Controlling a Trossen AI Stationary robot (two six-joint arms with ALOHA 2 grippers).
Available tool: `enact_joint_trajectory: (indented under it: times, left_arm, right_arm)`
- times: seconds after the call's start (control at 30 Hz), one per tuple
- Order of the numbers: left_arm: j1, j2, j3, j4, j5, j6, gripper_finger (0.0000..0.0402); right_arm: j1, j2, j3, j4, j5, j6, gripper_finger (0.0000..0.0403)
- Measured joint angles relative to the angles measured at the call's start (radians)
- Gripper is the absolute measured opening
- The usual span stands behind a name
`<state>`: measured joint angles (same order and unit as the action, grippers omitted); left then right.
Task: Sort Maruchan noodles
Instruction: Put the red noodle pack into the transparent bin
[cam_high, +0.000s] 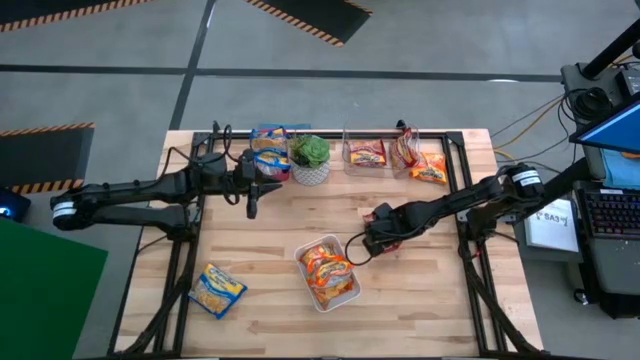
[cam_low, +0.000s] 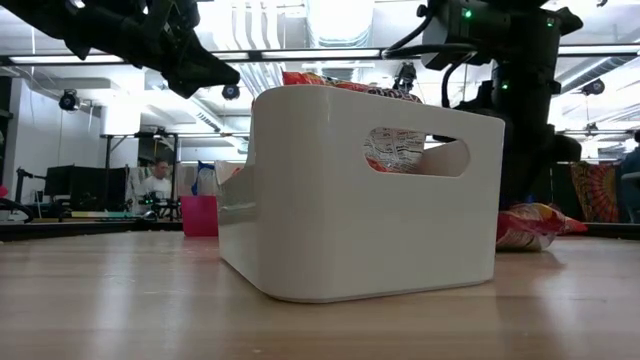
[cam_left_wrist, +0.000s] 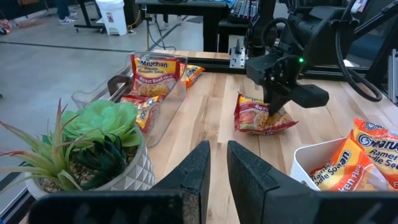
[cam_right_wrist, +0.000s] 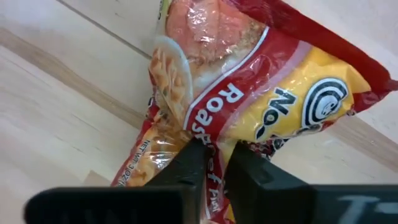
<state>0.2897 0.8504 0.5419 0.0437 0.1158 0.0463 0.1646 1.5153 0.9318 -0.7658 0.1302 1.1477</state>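
A red-edged Maruchan packet (cam_left_wrist: 255, 118) lies on the wooden table near its middle, and my right gripper (cam_right_wrist: 214, 149) is shut on it from above. My left gripper (cam_left_wrist: 216, 165) hovers beside the potted plant (cam_high: 310, 155) at the far left, shut, with nothing between its fingers. A white bin (cam_high: 330, 272) near the front holds orange packets (cam_left_wrist: 367, 165). A blue-edged packet (cam_high: 218, 290) lies flat at the front left. Clear containers at the far edge hold blue-edged packets (cam_high: 270, 150) and red ones (cam_high: 366, 152). My right gripper pinches the red-edged packet between its two fingers, on the printed front by the words "Roast Beef" (cam_right_wrist: 233, 106). The fingers (cam_left_wrist: 277, 106) come steeply from above. The packet rests on the table, its wrapper puckered up at the fingers.
An orange-edged packet (cam_high: 430, 168) lies loose by the far right container. Black frame rails (cam_high: 470, 230) run along both sides of the table. Bare wood lies between the white bin and the plant. A person (cam_low: 155, 185) sits in the room beyond.
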Motion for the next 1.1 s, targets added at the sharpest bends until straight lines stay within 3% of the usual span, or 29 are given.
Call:
enact_joint_trajectory:
  times: [0.13,0.4,0.63,0.87,1.0,1.1]
  left_arm:
    - [0.000,0.000,0.000,0.000,0.000,0.000,0.0038]
    - [0.000,0.000,0.000,0.035,0.000,-0.006,0.0038]
    - [0.000,0.000,0.000,0.032,0.000,-0.029,0.0038]
    - [0.000,0.000,0.000,0.031,0.000,-0.029,0.0038]
    - [0.000,0.000,0.000,0.026,0.000,-0.029,0.0038]
    - [0.000,0.000,0.000,0.026,0.000,-0.029,0.0038]
  right_arm:
    - [0.000,-0.013,0.000,-0.002,-0.001,-0.009,0.0015]
    - [-0.022,-0.148,0.025,-0.014,-0.004,-0.020,0.0008]
    - [-0.028,-0.302,0.089,-0.012,0.087,0.003,0.0008]
    - [-0.023,-0.335,0.082,-0.092,-0.003,0.132,0.0009]
    - [-0.008,-0.320,0.078,-0.138,0.000,0.172,0.0023]
    - [-0.008,-0.312,0.075,-0.142,0.000,0.172,0.0058]
